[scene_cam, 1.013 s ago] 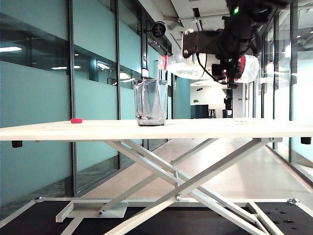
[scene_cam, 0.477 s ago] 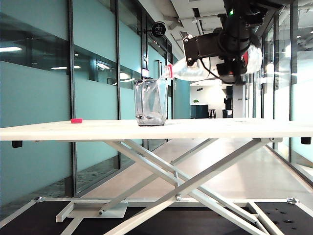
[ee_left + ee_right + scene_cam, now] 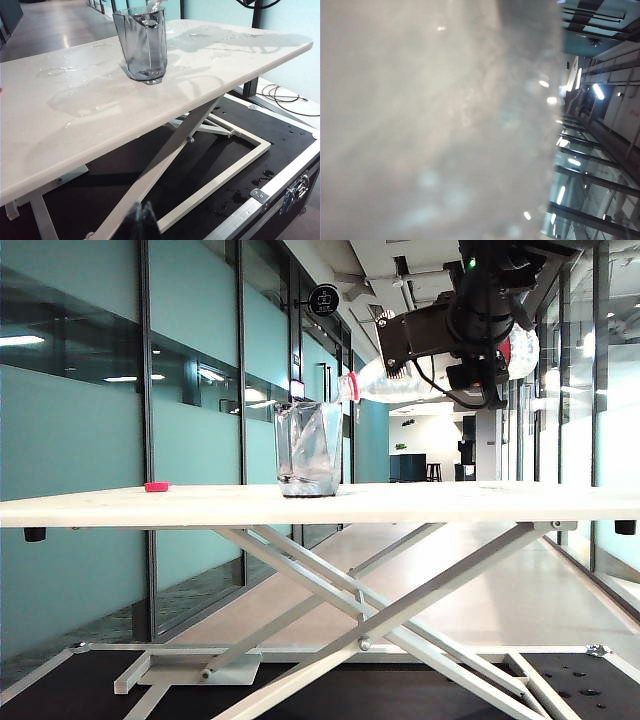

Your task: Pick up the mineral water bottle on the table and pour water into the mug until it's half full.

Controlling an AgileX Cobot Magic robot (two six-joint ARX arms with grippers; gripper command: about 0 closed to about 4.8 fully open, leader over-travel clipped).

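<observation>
From the exterior view, we see our right hand point(image 3: 478, 365) up above the bench point(image 3: 450, 502), clamped round the bottle point(image 3: 400, 386) at its red-labelled body. The bottle lies almost level, its long axis running from our hand out toward the mug point(image 3: 308, 448), neck end tipped a little lower than the base. The mouth, with its red ring, sits just above the mug's rim on the side nearest our hand, so the mug is below and beyond our hand along the bottle's own line. We judge the pour turns on that: the mouth must stay over the rim as the tilt deepens. We cannot make out a stream here. The left hand does not show in this view. A small pink thing point(image 3: 156, 486) lies on the bench, far past the mug.

In the left wrist view, the mug point(image 3: 143, 45) stands upright on the wet bench point(image 3: 75, 115), well away from our left hand point(image 3: 141, 223), whose dark tip alone shows; we cannot tell whether it is open. The right hand is far nearer.

In the right wrist view, the bottle point(image 3: 435, 120) fills most of the frame as a pale blur right against our hand.
</observation>
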